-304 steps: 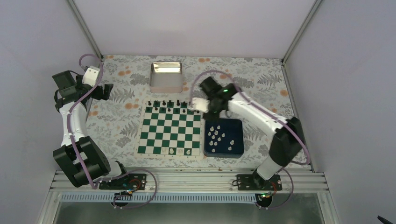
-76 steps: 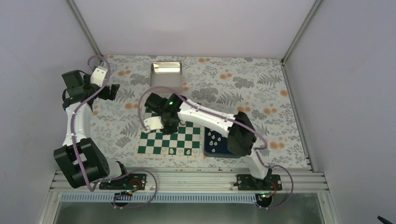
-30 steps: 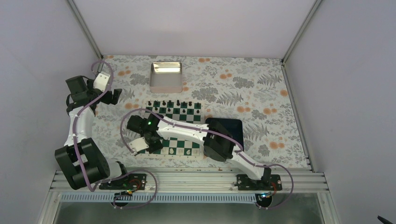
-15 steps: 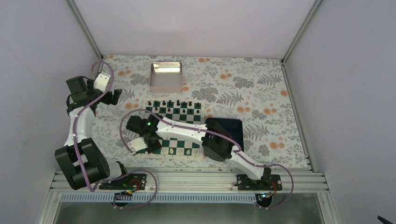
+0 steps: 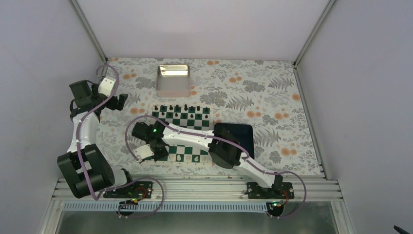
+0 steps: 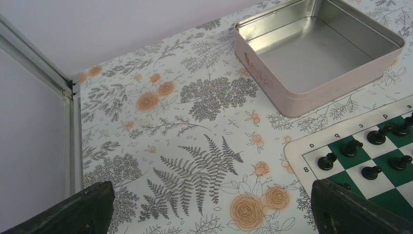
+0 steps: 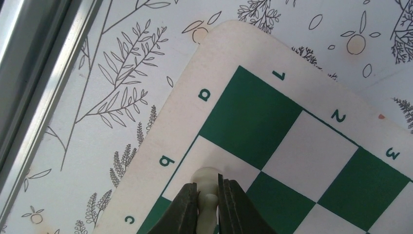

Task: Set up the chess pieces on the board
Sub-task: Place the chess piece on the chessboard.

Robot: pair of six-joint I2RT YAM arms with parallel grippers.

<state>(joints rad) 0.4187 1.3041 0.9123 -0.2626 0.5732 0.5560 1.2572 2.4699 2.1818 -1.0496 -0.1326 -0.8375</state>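
The green and white board (image 5: pixel 189 152) lies mid-table; its near-left corner fills the right wrist view (image 7: pixel 253 114). My right gripper (image 7: pixel 208 195) is shut on a small cream chess piece (image 7: pixel 206 178). It holds the piece base-down at the white square by the letter b, in the row nearest me. In the top view this gripper (image 5: pixel 152 155) is at the board's near-left corner, and its arm hides much of the board. Several white pieces (image 5: pixel 179 158) stand in the near row. My left gripper (image 6: pixel 214 214) is open and empty over the cloth, left of the board's far corner (image 6: pixel 302 151).
Black pieces (image 5: pixel 178 108) line the board's far rows, also seen in the left wrist view (image 6: pixel 360 146). A metal tin (image 5: pixel 173 80) stands empty behind the board (image 6: pixel 316 48). A dark blue tray (image 5: pixel 241 134) sits right of the board, partly under my right arm.
My right arm swung from the blue tray across the board to its near-left corner with a piece. Over the last second it barely shifted. The left arm turned slightly.
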